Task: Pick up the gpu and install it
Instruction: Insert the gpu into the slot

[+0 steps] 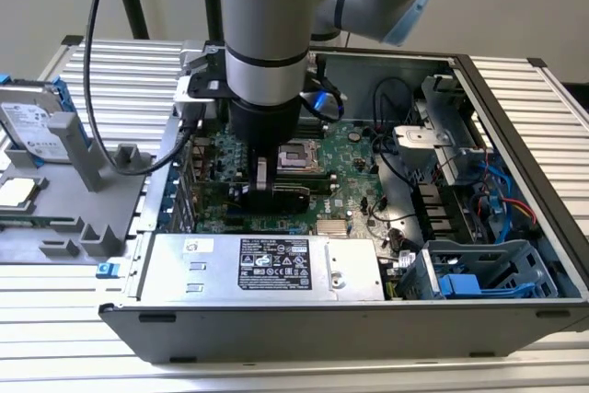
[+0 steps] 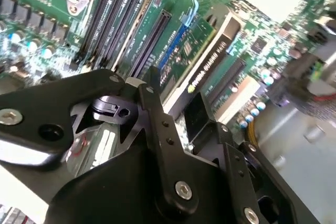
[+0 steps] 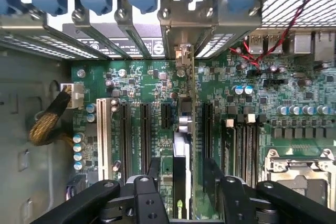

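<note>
A slatted metal table [image 1: 55, 319] carried an open computer case [image 1: 322, 329], and a Universal Robots arm [image 1: 267, 34] reached straight down into it over the large green motherboard [image 1: 354, 158]. Off to the exterior view's left, a grey fixture [image 1: 83, 200] held a silver hard drive [image 1: 32, 126]. Along the near wall of the case lay the silver power supply [image 1: 267, 269]. Between the gripper [image 3: 181, 177] and the board stood the gpu [image 3: 180, 177], on edge and upright, in line with an expansion slot [image 3: 165, 116] among the dark connectors, its metal bracket end pointing toward the rear slot covers [image 3: 131, 35]. In the second wrist view the gpu [image 2: 202, 66] showed its green board and black cooler slanting down toward the slots. The fingers [image 3: 212, 174] stood wide apart on either side of the card's top edge, not clamped on it. By the look of it the card was light, stiff and fragile: best pinched across its flat faces near the middle of the top edge, clear of small components, and pressed squarely so the edge connector did not bind.
</note>
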Tool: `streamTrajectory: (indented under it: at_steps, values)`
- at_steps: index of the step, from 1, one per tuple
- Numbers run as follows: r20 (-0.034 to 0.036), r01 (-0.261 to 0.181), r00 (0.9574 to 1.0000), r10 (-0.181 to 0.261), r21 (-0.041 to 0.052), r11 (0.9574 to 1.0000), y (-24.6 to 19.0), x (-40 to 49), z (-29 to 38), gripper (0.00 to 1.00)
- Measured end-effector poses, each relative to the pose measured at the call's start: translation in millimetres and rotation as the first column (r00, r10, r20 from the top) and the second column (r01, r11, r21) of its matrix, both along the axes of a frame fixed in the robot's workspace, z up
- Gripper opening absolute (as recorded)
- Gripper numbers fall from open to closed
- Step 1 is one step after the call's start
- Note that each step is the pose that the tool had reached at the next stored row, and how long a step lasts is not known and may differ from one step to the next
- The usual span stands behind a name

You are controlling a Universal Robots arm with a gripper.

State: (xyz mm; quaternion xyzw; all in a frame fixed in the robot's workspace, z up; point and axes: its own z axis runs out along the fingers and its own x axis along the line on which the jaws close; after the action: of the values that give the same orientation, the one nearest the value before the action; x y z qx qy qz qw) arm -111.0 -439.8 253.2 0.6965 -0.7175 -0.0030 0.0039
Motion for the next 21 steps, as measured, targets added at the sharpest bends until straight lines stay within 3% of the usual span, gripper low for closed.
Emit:
streamTrajectory:
  at_steps: [7,9,10,21]
  values:
    - [0.0001,0.000,1.0000,0.000,0.0001,1.0000,0.0,0.1,31.7,1.00]
    - [0.0006,0.000,1.0000,0.000,0.0002,1.0000,0.1,0.1,32.4,1.00]
    - [0.0006,0.000,1.0000,0.000,0.0002,1.0000,0.1,0.1,32.4,0.00]
    - [0.0006,0.000,1.0000,0.000,-0.0009,1.0000,0.1,0.1,32.5,0.00]
